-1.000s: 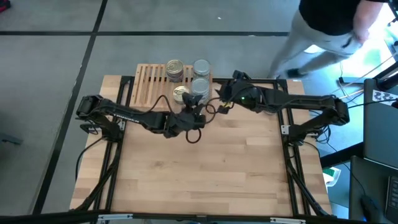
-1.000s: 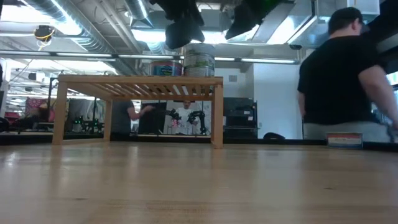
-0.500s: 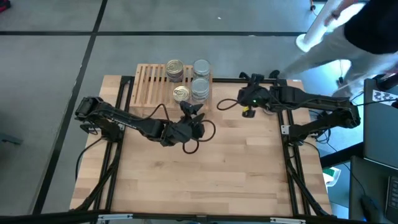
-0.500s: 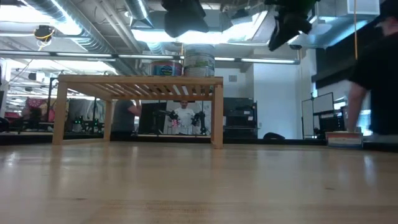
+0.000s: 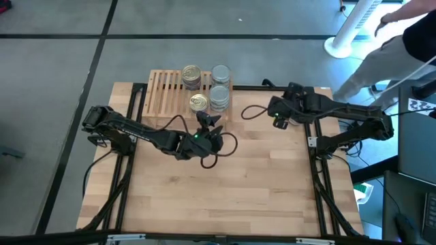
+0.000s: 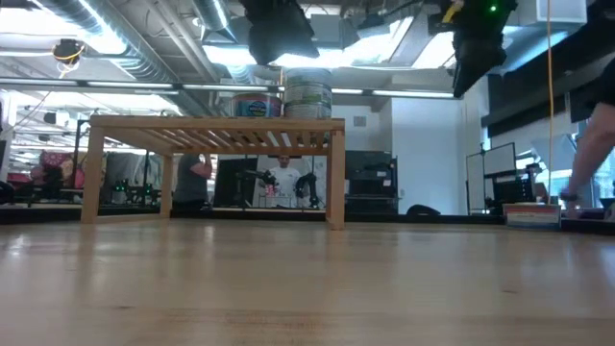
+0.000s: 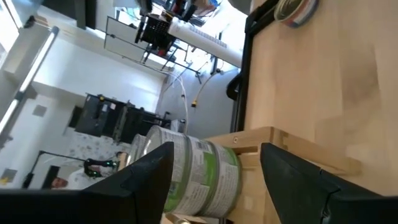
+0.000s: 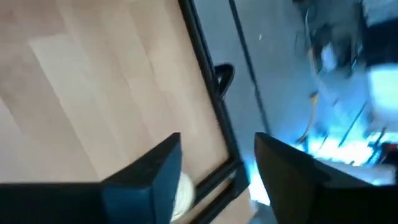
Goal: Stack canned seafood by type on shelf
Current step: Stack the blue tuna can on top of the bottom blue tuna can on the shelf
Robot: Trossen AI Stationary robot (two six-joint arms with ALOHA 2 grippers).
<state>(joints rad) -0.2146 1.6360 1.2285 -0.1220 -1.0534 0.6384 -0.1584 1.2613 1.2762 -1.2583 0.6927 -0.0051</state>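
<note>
The slatted light-wood shelf [image 5: 167, 92] stands at the table's far edge. On its right part stand short stacks of tins: a gold-lidded one [image 5: 191, 75], another gold-lidded one [image 5: 198, 102], and silver-lidded ones [image 5: 220, 73] [image 5: 219, 96]. My left gripper [image 5: 208, 120] is open and empty just near of the shelf, facing a green-labelled stack [image 7: 196, 174]. My right gripper [image 5: 278, 117] is open and empty to the right of the shelf, above the table. In the low view the tins [image 6: 307, 98] sit on the shelf top [image 6: 211, 125].
A loose tin [image 7: 297, 9] lies by the table's far right edge; part of a pale round thing, perhaps a tin, [image 8: 184, 188] shows past my right gripper's fingers. A black frame rail [image 5: 308, 136] borders the table. A person [image 5: 395, 37] moves beyond the far right corner.
My right gripper has drawn away from the shelf toward the table's right edge and turned about. My left gripper has backed off a little from the shelf toward the near edge. The tins have stayed in place. The person behind has moved off to the right.
</note>
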